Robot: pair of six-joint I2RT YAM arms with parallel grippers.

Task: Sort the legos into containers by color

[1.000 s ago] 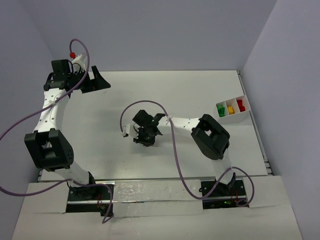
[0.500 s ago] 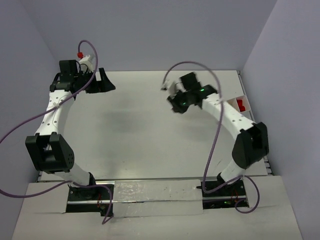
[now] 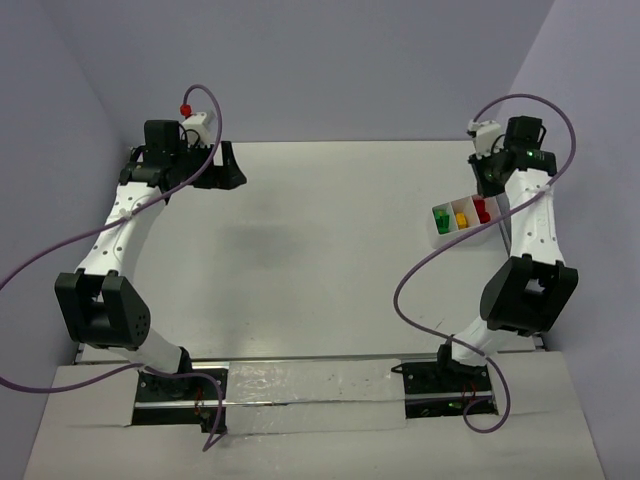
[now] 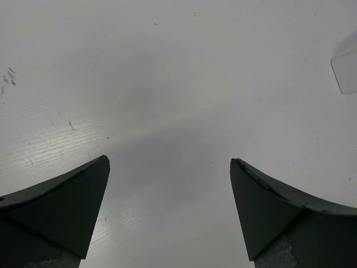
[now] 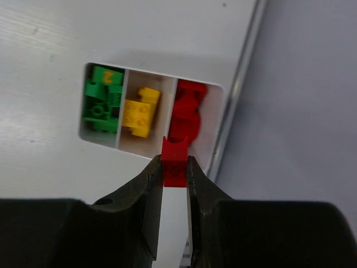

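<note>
The white three-compartment tray (image 3: 466, 236) sits at the table's right edge. It holds green legos (image 3: 442, 219), yellow legos (image 3: 461, 217) and red legos (image 3: 481, 211), one colour per compartment. My right gripper (image 3: 489, 176) hovers just behind the tray. In the right wrist view it (image 5: 175, 163) is shut on a small red lego (image 5: 175, 168), held above the tray's (image 5: 215, 120) near wall by the red compartment (image 5: 187, 114). The green legos (image 5: 102, 100) and yellow legos (image 5: 139, 111) lie to its left. My left gripper (image 3: 228, 170) is open and empty at the far left back (image 4: 169, 160).
A purple cable loops around each arm, and a red cap (image 3: 184, 105) tops the left one. Grey walls close in the back and both sides. A metal rail (image 3: 522, 275) runs along the table's right edge beside the tray. A white corner (image 4: 347, 70) shows at the right of the left wrist view.
My right arm swung from the table's middle up to the far right, over the tray. My left gripper drifted a little to the right at the back.
</note>
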